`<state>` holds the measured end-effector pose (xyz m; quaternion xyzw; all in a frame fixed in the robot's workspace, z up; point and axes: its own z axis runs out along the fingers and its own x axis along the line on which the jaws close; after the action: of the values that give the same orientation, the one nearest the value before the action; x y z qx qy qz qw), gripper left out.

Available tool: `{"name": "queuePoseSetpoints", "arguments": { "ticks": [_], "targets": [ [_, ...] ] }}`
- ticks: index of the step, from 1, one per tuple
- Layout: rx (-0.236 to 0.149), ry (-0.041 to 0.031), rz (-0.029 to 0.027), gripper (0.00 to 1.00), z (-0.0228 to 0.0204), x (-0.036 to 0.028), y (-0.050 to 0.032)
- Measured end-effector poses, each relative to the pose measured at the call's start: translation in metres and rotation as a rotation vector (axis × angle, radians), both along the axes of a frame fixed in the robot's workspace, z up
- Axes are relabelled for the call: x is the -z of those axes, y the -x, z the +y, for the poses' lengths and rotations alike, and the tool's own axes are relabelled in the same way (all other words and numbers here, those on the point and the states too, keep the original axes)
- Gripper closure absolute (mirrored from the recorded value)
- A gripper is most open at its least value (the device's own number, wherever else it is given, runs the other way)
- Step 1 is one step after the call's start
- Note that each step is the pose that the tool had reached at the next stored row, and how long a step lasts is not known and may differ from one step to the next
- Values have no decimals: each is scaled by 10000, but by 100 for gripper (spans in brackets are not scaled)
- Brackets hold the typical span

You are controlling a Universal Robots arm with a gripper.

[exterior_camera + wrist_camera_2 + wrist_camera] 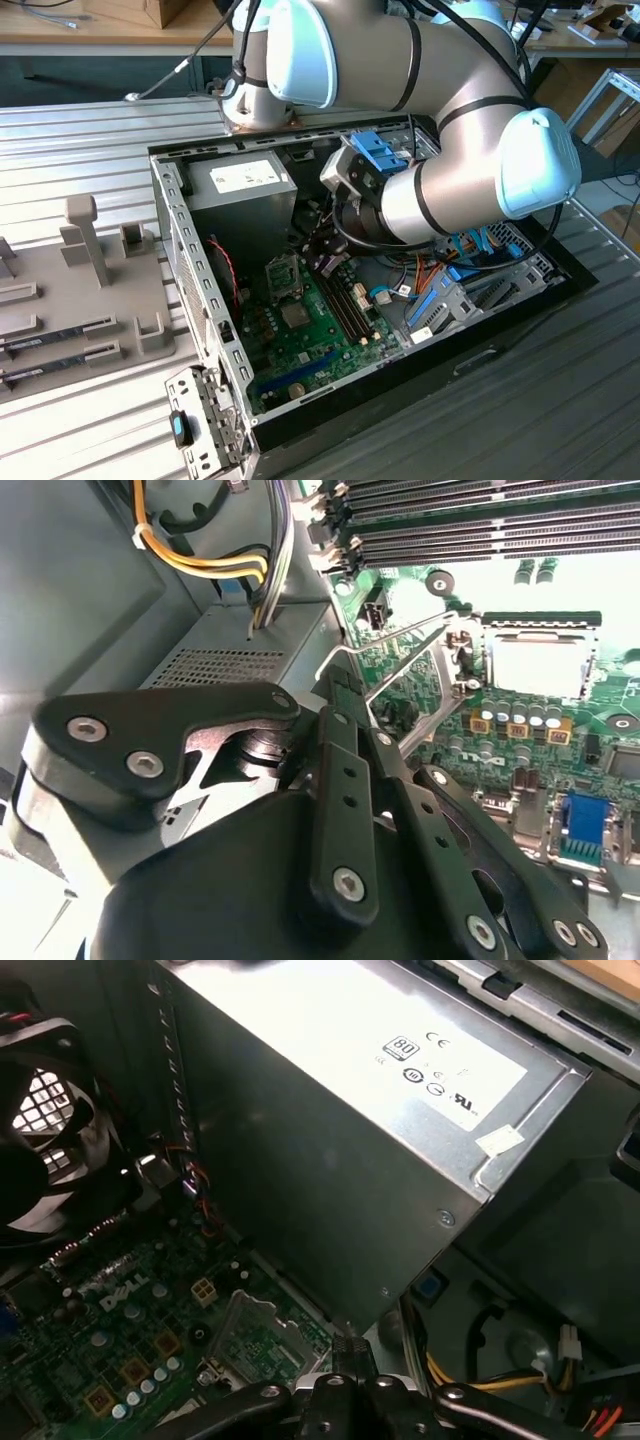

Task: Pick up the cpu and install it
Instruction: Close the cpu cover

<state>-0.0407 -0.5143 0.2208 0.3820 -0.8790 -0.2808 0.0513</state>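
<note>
In the second wrist view a pale silver square that looks like the cpu (535, 668) lies flat in the motherboard's socket. The hinged metal frame (432, 695) stands open beside it, and the thin wire lever (400, 630) is raised. My gripper (338, 685) is shut, its black fingertips together right beside the lever's bent end; I cannot tell whether they pinch it. In the first wrist view the gripper (345, 1352) sits next to the open frame (250, 1325). The exterior view shows the gripper (322, 262) low inside the open computer case, over the board.
The grey power-supply box (240, 185) stands close behind the gripper. A black fan (40, 1110) is on the case wall. Memory slots (480, 530) and yellow cables (200, 565) lie nearby. A grey holder (90, 290) with memory sticks sits at the exterior view's left.
</note>
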Motion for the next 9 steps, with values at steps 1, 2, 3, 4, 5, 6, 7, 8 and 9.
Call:
{"name": "queuePoseSetpoints", "arguments": {
  "ticks": [1,2,3,4,5,6,7,8,9],
  "targets": [
    [-4,-5,0,89,-6,-4,0],
    [-6,-11,0,89,-12,-9,0],
    [-8,-21,0,89,-20,-17,0],
    [-9,-33,0,89,-24,-20,-1],
    [-11,-61,5,89,-36,-28,-3],
    [-10,-77,10,89,-43,-32,-5],
    [-10,-104,15,89,-53,-38,-8],
    [-10,-135,20,89,-62,-42,-10],
    [-10,-162,23,89,-68,-44,-11]
  ]
}}
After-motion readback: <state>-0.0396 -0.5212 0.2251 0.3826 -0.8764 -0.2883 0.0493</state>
